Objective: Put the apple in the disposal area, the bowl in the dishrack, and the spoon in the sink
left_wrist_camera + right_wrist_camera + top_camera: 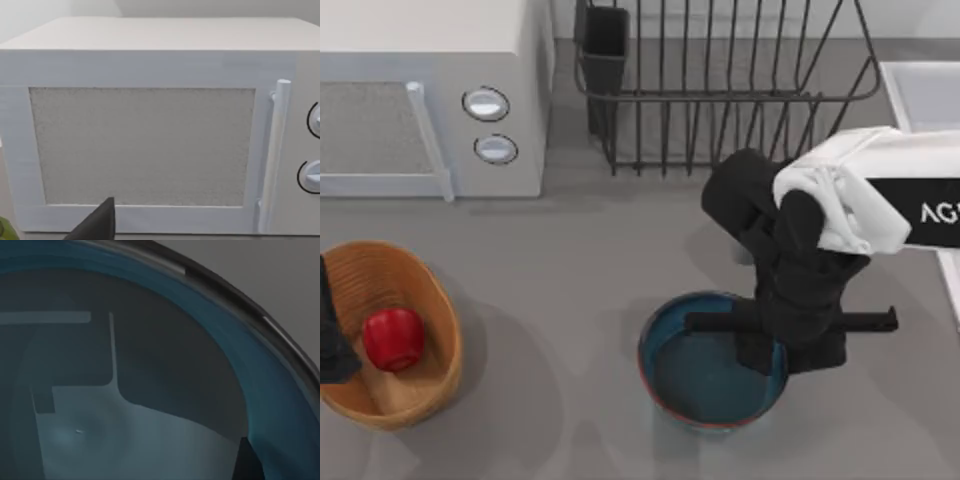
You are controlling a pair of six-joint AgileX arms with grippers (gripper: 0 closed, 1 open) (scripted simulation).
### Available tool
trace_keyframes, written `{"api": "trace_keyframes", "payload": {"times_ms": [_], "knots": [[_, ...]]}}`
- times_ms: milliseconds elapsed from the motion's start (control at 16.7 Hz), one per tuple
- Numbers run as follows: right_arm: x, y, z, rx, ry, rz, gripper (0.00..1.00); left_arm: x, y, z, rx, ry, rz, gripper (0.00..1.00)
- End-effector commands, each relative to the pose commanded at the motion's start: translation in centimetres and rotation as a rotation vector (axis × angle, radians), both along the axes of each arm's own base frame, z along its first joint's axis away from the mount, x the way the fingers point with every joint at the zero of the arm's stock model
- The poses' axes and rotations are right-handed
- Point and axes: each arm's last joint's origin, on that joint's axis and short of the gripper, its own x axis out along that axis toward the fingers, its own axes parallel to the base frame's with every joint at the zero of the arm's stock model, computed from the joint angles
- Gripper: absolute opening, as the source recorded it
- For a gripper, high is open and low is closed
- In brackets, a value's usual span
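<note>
The teal-blue bowl stands upright on the table near the front, right of centre. My right gripper hangs over its right rim, pointing down. In the right wrist view the bowl's inside is very close, with one dark fingertip off to the side, and the jaws are closed on the rim. The red apple lies in the woven basket, the disposal area, at front left. My left gripper is parked at the table's left edge beside the basket, open. The dishrack is at the back centre and the sink at the right edge. The spoon is out of view.
A white microwave with two round knobs fills the back left; the left wrist view faces its door past one fingertip. A black utensil cup sits at the dishrack's left corner. Bare grey table lies between basket and bowl.
</note>
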Motion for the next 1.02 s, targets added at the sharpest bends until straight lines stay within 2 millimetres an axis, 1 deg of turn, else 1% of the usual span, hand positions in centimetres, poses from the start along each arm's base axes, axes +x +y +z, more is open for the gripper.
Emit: {"api": "trace_keyframes", "payload": {"times_ms": [360, 480, 540, 720, 900, 1020], "knots": [[0.0, 0.0, 0.0, 0.0, 0.0, 0.0, 0.0, 0.0, 0.0, 0.0, 0.0, 0.0, 0.0, 1.0], [0.0, 0.0, 0.2, 0.002, -0.003, -0.001, 0.0, 0.0, 0.0, 0.0, 0.0, 0.0, 0.0, 1.0], [0.1, 0.1, 0.6, 0.005, -0.007, -0.001, 0.0, 0.0, 0.0, 0.0, 0.0, 0.0, 0.0, 1.0], [0.4, 0.4, 3.4, 0.009, -0.012, 0.0, 0.0, 0.0, 0.0, 0.0, 0.0, 0.0, 0.0, 1.0], [0.2, 0.3, 6.4, -0.02, 0.024, -0.001, 0.0, 0.0, 0.0, 0.0, 0.0, 0.0, 0.0, 1.0], [0.1, 0.2, 8.6, -0.012, 0.015, 0.0, 0.0, 0.0, 0.0, 0.0, 0.0, 0.0, 0.0, 1.0]]}}
